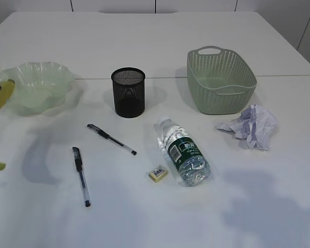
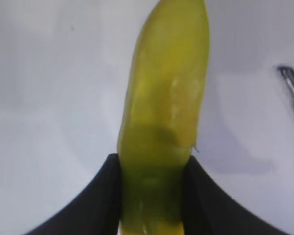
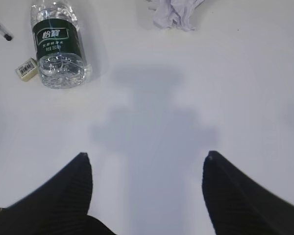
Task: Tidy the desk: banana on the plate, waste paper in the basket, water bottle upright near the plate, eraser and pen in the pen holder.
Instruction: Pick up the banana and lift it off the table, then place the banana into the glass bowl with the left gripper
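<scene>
The left gripper is clamped on the banana, its black jaws pressed against both sides of the fruit near the greenish end, and it holds the banana clear of the desk at the far left edge of the exterior view, just beside the ruffled green glass plate but not yet in it. So the first job is underway and, as far as I can judge, nothing is finished: the plate looks empty, the sage-green basket holds nothing I can see, and the black mesh pen holder appears empty too (its inside is dark). The crumpled waste paper lies on the desk just right of the basket. The water bottle lies on its side mid-desk, well apart from the plate, with the small eraser just beside it. Two pens lie loose in front of the holder. The right gripper hangs above bare desk, jaws spread wide and holding nothing.
</scene>
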